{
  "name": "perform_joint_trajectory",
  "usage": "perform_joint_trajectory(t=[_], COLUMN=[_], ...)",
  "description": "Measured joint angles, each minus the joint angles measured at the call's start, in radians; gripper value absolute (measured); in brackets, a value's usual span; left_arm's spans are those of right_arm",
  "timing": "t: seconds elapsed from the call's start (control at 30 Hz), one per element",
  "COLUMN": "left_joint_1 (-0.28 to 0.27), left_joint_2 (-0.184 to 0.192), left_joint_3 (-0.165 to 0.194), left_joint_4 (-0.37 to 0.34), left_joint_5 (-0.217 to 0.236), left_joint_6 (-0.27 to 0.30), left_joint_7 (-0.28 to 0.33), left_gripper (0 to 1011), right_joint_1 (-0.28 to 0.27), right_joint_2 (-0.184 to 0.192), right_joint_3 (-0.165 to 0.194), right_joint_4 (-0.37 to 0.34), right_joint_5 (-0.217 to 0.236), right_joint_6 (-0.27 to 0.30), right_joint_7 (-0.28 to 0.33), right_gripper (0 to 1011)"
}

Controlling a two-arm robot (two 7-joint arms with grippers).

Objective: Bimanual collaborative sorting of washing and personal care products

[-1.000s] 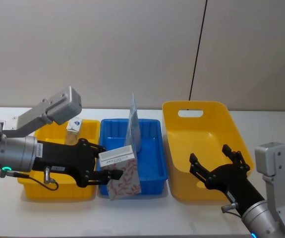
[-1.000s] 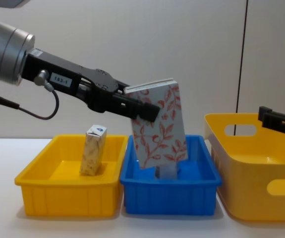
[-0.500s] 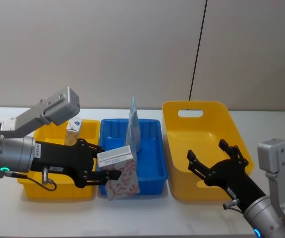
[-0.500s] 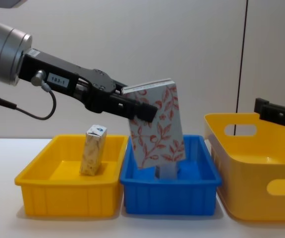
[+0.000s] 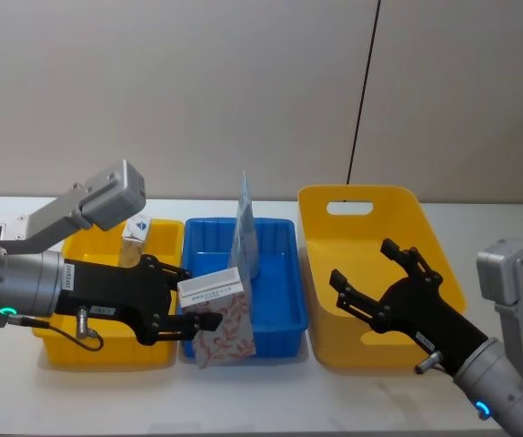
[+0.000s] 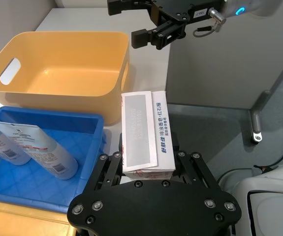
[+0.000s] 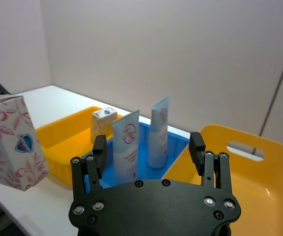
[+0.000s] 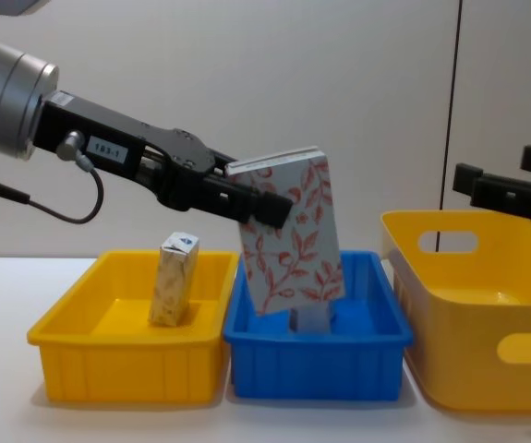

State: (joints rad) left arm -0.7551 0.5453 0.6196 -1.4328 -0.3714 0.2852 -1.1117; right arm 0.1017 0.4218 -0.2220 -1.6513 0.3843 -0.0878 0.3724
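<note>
Above the blue tray's (image 8: 316, 365) near rim, the left gripper (image 5: 204, 297) clamps the tilted leaf-printed box (image 8: 293, 231), barely shifted from a second ago. The right gripper (image 5: 363, 264), fingers spread and empty, has advanced leftward over the large yellow basket (image 5: 352, 191). Two squeeze tubes (image 7: 126, 147) stand in the tray.

You face a plain beige wall (image 5: 197, 91) crossed by a thin dark vertical line (image 5: 363, 91); beside your white counter (image 5: 270, 391) lies grey floor (image 6: 205, 128).
</note>
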Motion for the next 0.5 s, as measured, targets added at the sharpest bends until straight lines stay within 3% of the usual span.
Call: perform_joint_trajectory(t=[0.27, 0.5], left_joint_1=[0.000, 0.000], left_joint_2=[0.001, 0.001], left_joint_3=[0.000, 0.000], left_joint_4=[0.000, 0.000], left_joint_5=[0.000, 0.000], left_joint_6=[0.000, 0.000], left_joint_7=[0.000, 0.000], left_gripper=[394, 394], right_joint_1=[0.068, 0.127], right_joint_2=[0.038, 0.068], right_joint_3=[-0.016, -0.036], right_joint_4=[0.062, 0.116], right_joint_5=[0.054, 0.110], right_joint_6=[-0.006, 0.039], right_joint_7=[0.135, 0.244], right_gripper=[1002, 1002])
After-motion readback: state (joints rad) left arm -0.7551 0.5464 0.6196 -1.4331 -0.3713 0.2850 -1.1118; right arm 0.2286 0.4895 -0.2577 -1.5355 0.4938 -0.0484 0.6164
